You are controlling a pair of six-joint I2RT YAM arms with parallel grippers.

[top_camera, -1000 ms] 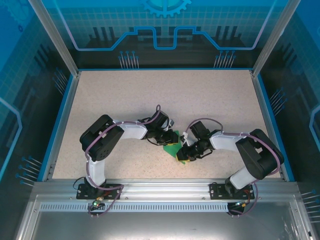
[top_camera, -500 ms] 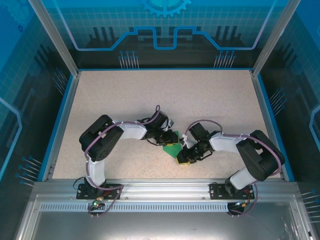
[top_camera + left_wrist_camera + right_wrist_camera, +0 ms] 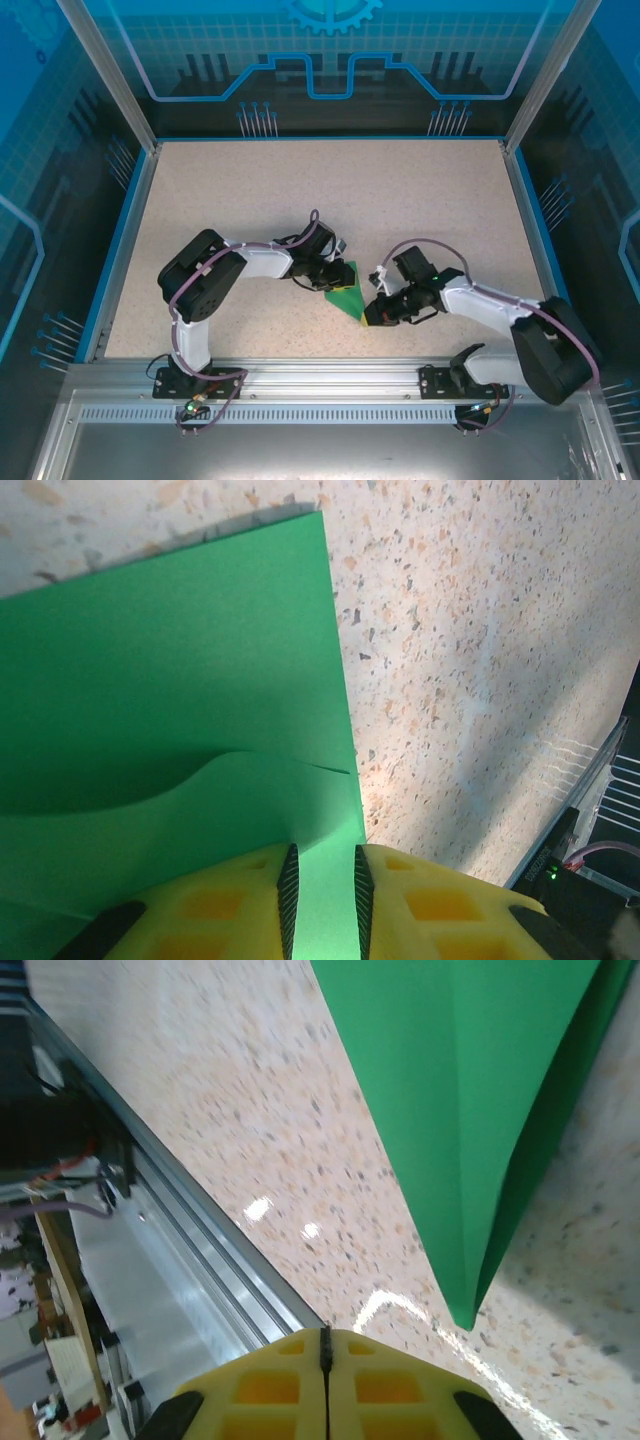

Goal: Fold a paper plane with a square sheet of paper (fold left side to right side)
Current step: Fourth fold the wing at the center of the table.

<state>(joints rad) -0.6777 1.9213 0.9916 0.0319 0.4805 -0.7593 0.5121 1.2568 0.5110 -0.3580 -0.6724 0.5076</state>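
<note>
The square sheet of paper (image 3: 346,291), folded to a point, lies toward the table's (image 3: 420,190) near edge, where I see my left gripper (image 3: 322,898) part open over it and my right gripper (image 3: 325,1365) clenched empty just off its tip.

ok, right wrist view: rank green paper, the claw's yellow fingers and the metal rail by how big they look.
1. Green paper, largest, running off the top.
2 and 3. Metal rail and the right claw yellow fingers: unsure. The fingers are closest to the lens and cut off by the frame.
</note>
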